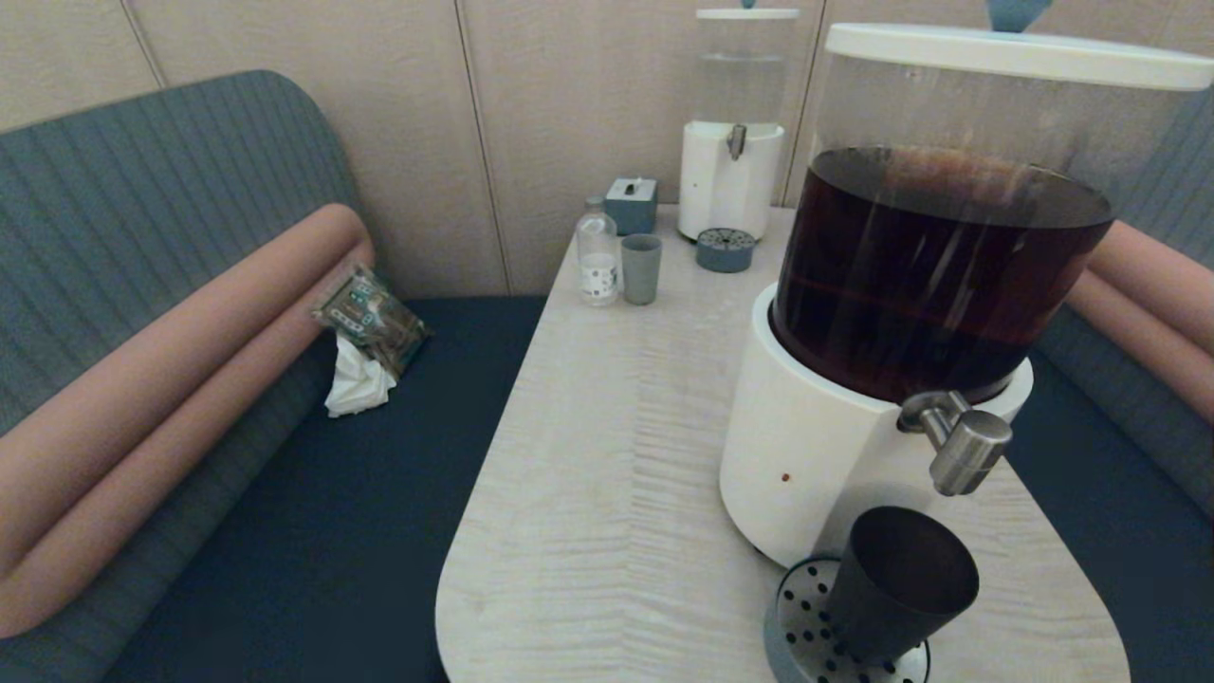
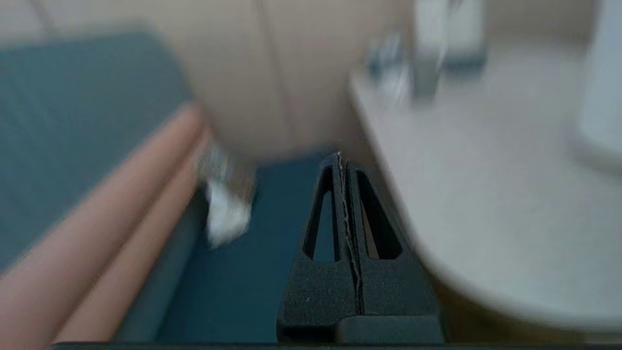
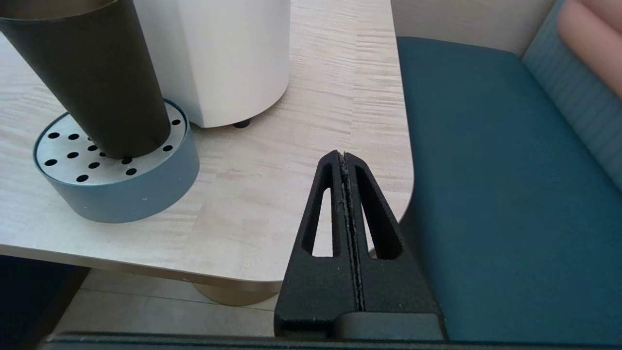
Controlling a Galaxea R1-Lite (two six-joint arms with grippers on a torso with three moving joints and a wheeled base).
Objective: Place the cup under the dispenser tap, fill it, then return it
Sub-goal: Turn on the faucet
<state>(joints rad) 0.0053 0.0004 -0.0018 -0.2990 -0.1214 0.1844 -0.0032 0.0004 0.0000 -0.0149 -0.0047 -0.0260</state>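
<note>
Small matte black tapered cup (image 1: 901, 583) stands on the perforated grey drip tray (image 1: 806, 636), lower right of head view, below the brushed-steel dispenser tap (image 1: 960, 443). Left gripper (image 2: 340, 160) and right gripper (image 3: 342, 158) both pressed together, holding nothing. No readable writing anywhere.

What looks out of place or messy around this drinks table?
On the bench seat left of the table, a crumpled white tissue and a patterned packet lie like litter. The black cup on the drip tray appears tilted in the head view, probably from the camera's angle.
</note>
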